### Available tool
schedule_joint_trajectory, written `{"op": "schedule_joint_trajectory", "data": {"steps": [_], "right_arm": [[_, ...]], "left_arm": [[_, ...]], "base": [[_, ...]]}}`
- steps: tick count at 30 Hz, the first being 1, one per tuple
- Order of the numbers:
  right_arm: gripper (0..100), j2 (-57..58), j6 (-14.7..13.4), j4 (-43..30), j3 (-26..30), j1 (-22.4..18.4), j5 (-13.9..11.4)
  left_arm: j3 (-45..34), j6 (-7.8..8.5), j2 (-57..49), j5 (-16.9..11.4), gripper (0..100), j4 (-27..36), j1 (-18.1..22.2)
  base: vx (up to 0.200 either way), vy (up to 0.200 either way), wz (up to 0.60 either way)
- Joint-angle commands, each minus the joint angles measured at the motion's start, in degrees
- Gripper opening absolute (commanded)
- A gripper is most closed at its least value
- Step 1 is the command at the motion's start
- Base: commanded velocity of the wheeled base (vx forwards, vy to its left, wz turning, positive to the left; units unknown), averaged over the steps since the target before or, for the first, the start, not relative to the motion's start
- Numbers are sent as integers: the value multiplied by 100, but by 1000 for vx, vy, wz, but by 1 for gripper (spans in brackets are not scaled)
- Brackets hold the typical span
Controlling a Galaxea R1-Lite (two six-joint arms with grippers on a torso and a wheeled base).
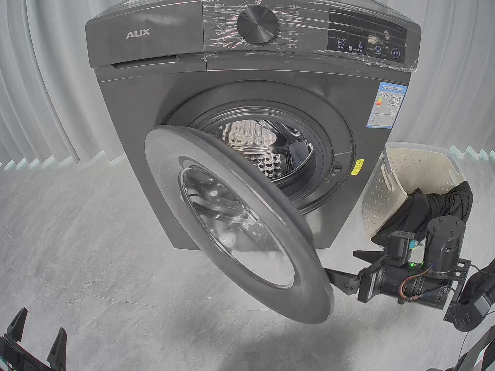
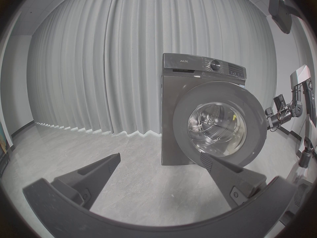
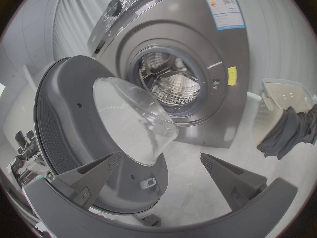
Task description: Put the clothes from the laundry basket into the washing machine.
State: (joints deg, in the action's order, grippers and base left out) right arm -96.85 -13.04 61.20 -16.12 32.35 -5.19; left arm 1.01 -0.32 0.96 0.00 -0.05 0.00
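washing machine door [image 1: 232, 217] wide open, drum [image 1: 258, 140] exposed for loading | right gripper [image 1: 351, 270] lower right at door rim, jaws wide apart, empty | left gripper [image 1: 36, 338] lower left, spread, empty | 1 dark garment [image 1: 412, 212] draped over laundry basket [image 1: 381, 197], right edge, likely next pickup

Brushed-metal washing machine [image 1: 154, 104], perforated matt plastic laundry basket [image 1: 407, 176], dark cloth clothes [image 1: 438, 207].
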Motion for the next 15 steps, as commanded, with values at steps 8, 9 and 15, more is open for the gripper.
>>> {"op": "schedule_joint_trajectory", "data": {"steps": [8, 9, 15], "right_arm": [[100, -334, -32, 683, 205, 412, 27], [100, -448, -32, 753, 126, 307, 36], [100, -1134, -14, 1105, -208, -89, 264]], "left_arm": [[-101, -3, -88, 0, 100, -4, 0], [-92, -3, -88, 0, 100, -4, 0], [-101, -3, -88, 0, 100, -4, 0]], "base": [[0, 0, 0], [0, 0, 0], [0, 0, 0]]}}
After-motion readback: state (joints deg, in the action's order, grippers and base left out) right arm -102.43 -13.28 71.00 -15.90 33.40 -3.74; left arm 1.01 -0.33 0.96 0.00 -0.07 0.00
